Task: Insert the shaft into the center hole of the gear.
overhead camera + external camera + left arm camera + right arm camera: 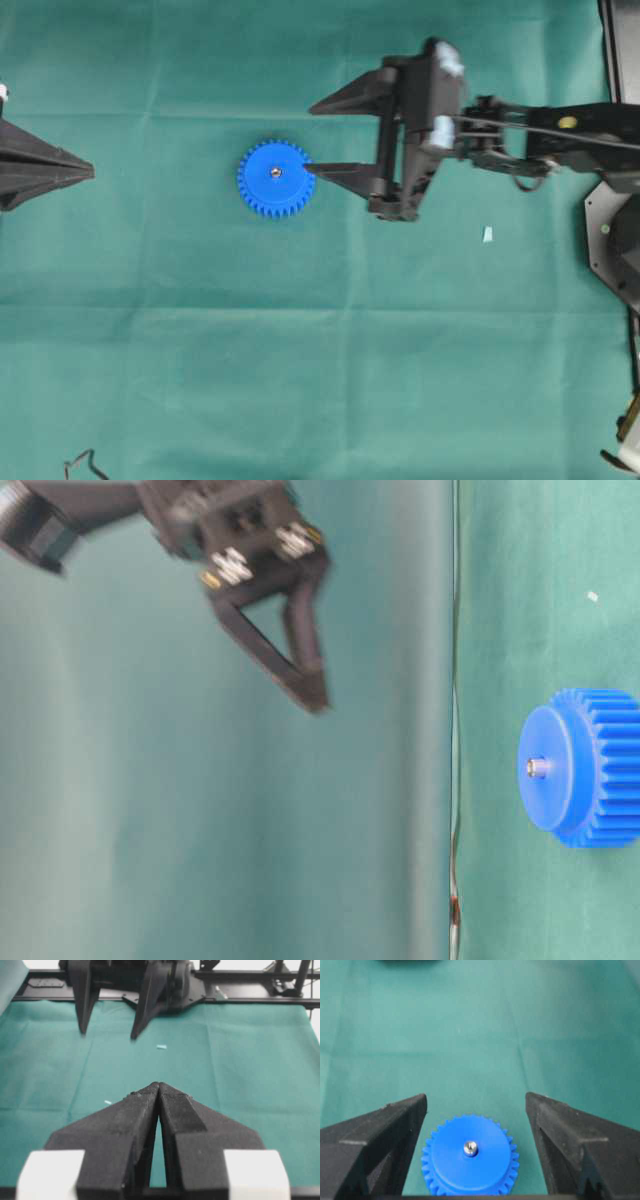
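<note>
The blue gear [270, 190] lies flat on the green cloth. The shaft [276, 172] stands in its middle, its shiny round end sticking up a little; it fills the center hole, which is hidden. In the right wrist view the gear [455, 1170] and the shaft [470, 1148] sit between and below the fingers. My right gripper [310, 138] is open and empty, raised just right of the gear; it also shows in the right wrist view [476, 1100]. My left gripper [90, 172] is shut and empty at the far left; its closed tips show in the left wrist view [159, 1085].
A small pale chip [488, 234] lies on the cloth right of the gear, under the right arm. Another pale speck [107, 1102] shows in the left wrist view. A dark wire scrap [85, 462] lies at the front left edge.
</note>
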Motion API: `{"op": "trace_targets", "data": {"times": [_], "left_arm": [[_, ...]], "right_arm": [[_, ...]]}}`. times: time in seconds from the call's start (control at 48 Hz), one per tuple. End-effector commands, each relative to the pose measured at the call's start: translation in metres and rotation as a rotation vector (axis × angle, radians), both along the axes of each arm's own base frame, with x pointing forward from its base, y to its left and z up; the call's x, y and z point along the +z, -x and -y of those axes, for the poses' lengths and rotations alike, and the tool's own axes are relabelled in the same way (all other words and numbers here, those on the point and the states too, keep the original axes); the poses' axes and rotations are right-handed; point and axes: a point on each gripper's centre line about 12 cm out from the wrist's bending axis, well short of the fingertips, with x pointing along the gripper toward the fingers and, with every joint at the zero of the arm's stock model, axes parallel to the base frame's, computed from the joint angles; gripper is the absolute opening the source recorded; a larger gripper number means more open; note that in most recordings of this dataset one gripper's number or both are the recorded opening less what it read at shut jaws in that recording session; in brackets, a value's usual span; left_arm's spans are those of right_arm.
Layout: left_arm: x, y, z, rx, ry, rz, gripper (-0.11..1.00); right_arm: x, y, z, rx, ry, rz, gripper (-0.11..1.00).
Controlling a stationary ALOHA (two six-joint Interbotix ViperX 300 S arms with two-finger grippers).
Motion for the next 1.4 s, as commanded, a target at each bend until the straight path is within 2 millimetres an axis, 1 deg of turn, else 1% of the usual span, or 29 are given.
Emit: {"op": "trace_targets", "data": {"times": [0.0,0.229,0.417,0.584,0.73,1.376], "left_arm": [[0.009,-0.002,0.000,0.001,-0.001,0.025,0.00],[0.009,-0.002,0.000,0.001,-0.001,0.025,0.00],[0.009,-0.002,0.000,-0.001,-0.001,0.023,0.00],[0.009,-0.002,0.000,0.001,-0.003,0.023,0.00],[0.010,-0.001,0.000,-0.001,-0.003,0.026,0.00],[0.010,-0.001,0.000,0.001,-0.003,0.026,0.00]], "right_arm": [[0.019,0.015,-0.003,0.003,0.007,0.055,0.84],[0.032,0.062,-0.009,0.004,0.014,0.116,0.84],[0.043,0.096,-0.014,0.012,0.019,0.158,0.84],[0.045,0.116,-0.017,0.013,0.019,0.186,0.84],[0.045,0.122,-0.018,0.013,0.020,0.198,0.84],[0.045,0.122,-0.018,0.013,0.023,0.202,0.84]]}}
